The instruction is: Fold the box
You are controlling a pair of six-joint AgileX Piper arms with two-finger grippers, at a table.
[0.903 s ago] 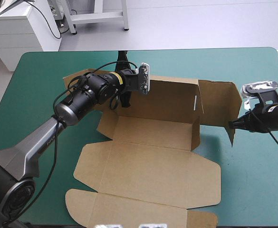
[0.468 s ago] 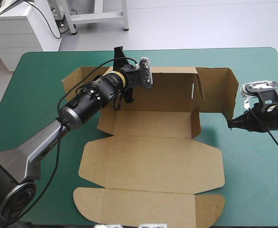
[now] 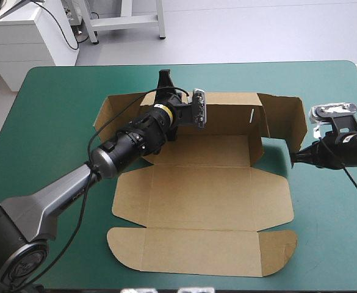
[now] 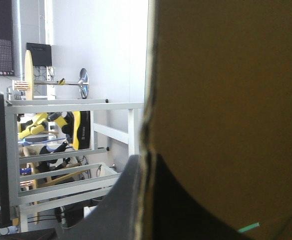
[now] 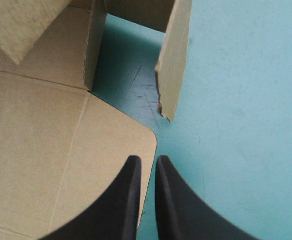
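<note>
The box (image 3: 202, 201) lies in the middle of the table (image 3: 56, 110), most of its panels flat on the teal-green cover and only its far wall and the left and right flaps (image 3: 285, 125) standing. The left gripper (image 3: 164, 80) is clenched on the top edge of that far wall, toward the box's left end, with the board running between its black fingers. The right gripper (image 3: 295, 160) is slightly open and empty, its tip just beside the lower corner of the right flap. With the wall pinched at one off-centre spot, I judge that a hard pull would bow it or drag the whole box sideways instead of creasing the fold. The right flap stands loose and splayed outward from the box, so a narrow, slightly open tip could slide past its edge or crush the corner.
</note>
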